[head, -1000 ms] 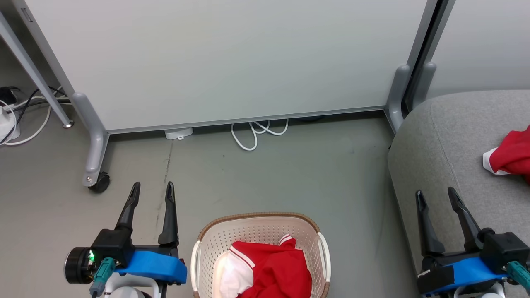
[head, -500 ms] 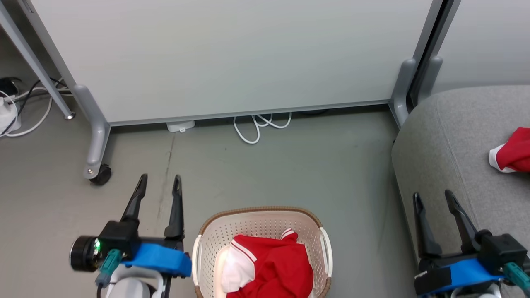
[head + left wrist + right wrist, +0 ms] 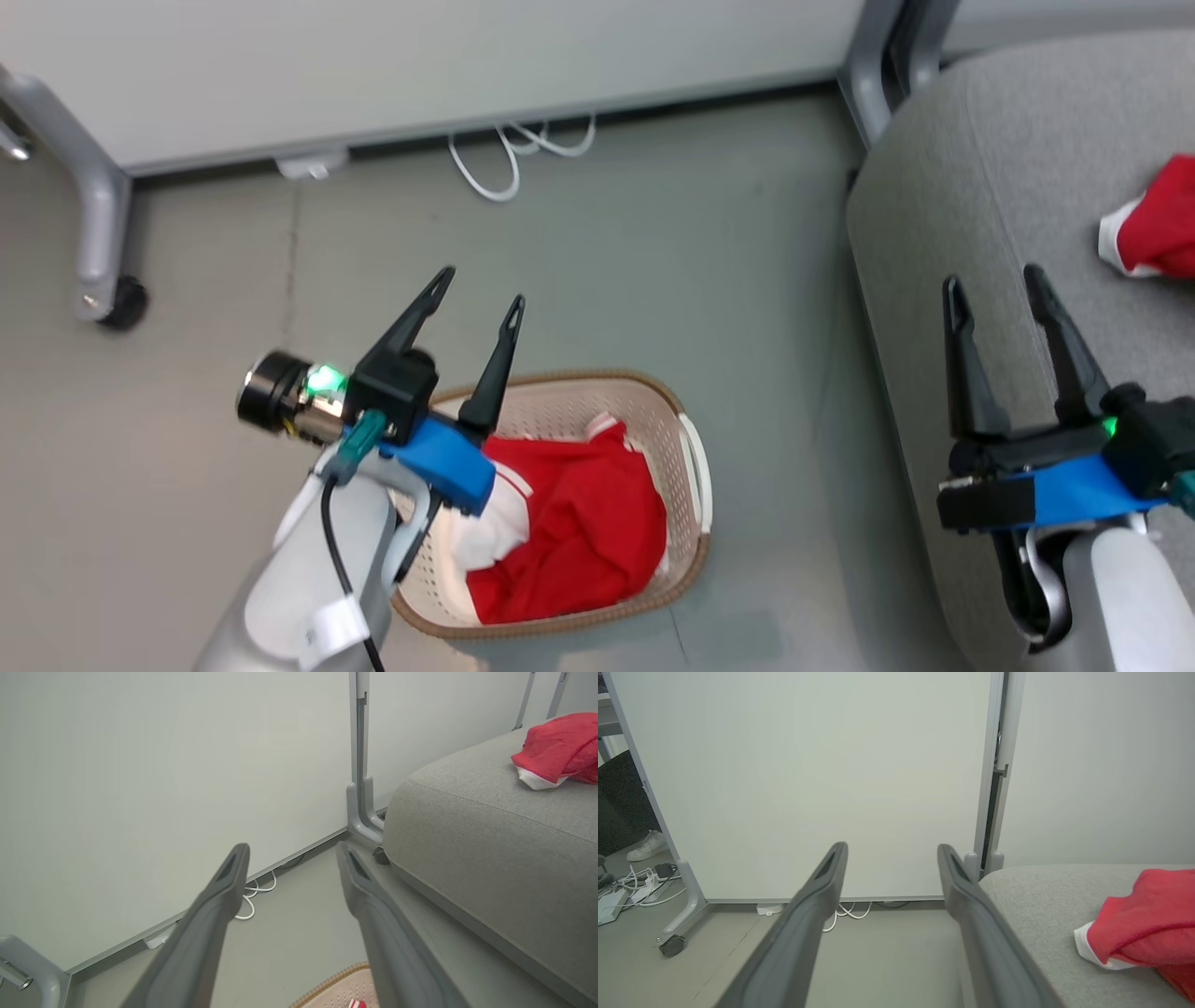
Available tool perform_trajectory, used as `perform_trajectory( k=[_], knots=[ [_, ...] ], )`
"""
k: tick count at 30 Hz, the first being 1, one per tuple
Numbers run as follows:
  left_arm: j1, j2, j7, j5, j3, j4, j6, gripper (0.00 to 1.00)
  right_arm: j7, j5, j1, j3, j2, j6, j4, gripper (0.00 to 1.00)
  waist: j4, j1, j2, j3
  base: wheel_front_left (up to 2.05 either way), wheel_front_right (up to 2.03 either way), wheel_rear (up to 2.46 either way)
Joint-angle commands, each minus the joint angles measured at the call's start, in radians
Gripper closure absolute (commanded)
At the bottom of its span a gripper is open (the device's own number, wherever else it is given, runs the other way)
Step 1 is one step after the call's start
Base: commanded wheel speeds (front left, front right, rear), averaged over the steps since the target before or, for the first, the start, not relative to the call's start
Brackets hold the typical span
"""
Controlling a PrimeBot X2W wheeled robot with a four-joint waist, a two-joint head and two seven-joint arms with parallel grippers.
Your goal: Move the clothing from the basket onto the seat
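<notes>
A red and white garment [image 3: 569, 527] lies bunched in the cream basket [image 3: 653, 401] on the floor, low in the head view. My left gripper [image 3: 481, 287] hangs open above the basket's far left rim, fingers pointing away and nothing between them. The basket's rim [image 3: 336, 987] just peeks in at the bottom of the left wrist view. A second red garment [image 3: 1153, 229] rests on the grey sofa [image 3: 980, 168] at the right, also seen as the garment [image 3: 558, 749] and the garment [image 3: 1146, 926]. My right gripper [image 3: 994, 285] stands open and empty over the sofa's near left part.
A pale grey wheeled partition [image 3: 420, 56] stands behind, its caster [image 3: 119, 303] at the left and a post [image 3: 864, 65] by the sofa corner. White cables [image 3: 509, 154] lie under it. A person's white shoe [image 3: 647, 844] and a power strip [image 3: 616, 898] sit far left.
The head camera has tilted down and turned, shifting the whole scene. My left gripper has lowered and swung right, from beside the basket to over its rim. The right gripper stays open.
</notes>
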Motion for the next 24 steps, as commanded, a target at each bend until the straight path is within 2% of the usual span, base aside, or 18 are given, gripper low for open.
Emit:
perform_trajectory(
  k=[1, 6, 13, 24],
  knots=[
    [-0.064, 0.022, -0.003, -0.018, -0.045, 0.035, 0.0, 0.0, -0.001, -0.001, -0.036, 0.0, -0.006, 0.0, -0.008, 0.0, -0.057, -0.0001, 0.0, 0.099, 0.0, 0.0, 0.0],
    [-0.2, 0.053, -0.003, -0.061, -0.166, 0.159, -0.001, 0.0, -0.001, -0.005, -0.09, 0.008, 0.0, 0.0, -0.026, 0.0, -0.098, -0.0001, 0.0, 0.196, 0.0, 0.0, 0.0],
    [-0.352, 0.068, -0.001, -0.108, -0.352, 0.354, -0.001, 0.0, -0.001, -0.002, -0.163, 0.022, 0.003, 0.0, -0.043, 0.0, -0.138, -0.0001, 0.0, 0.325, 0.0, 0.0, 0.0],
    [-0.489, 0.072, 0.054, -0.198, -0.625, 0.583, -0.001, 0.0, -0.001, -0.007, -0.248, 0.043, 0.008, 0.0, -0.067, 0.0, -0.174, -0.0001, 0.0, 0.485, 0.0, 0.0, 0.0]
  ],
)
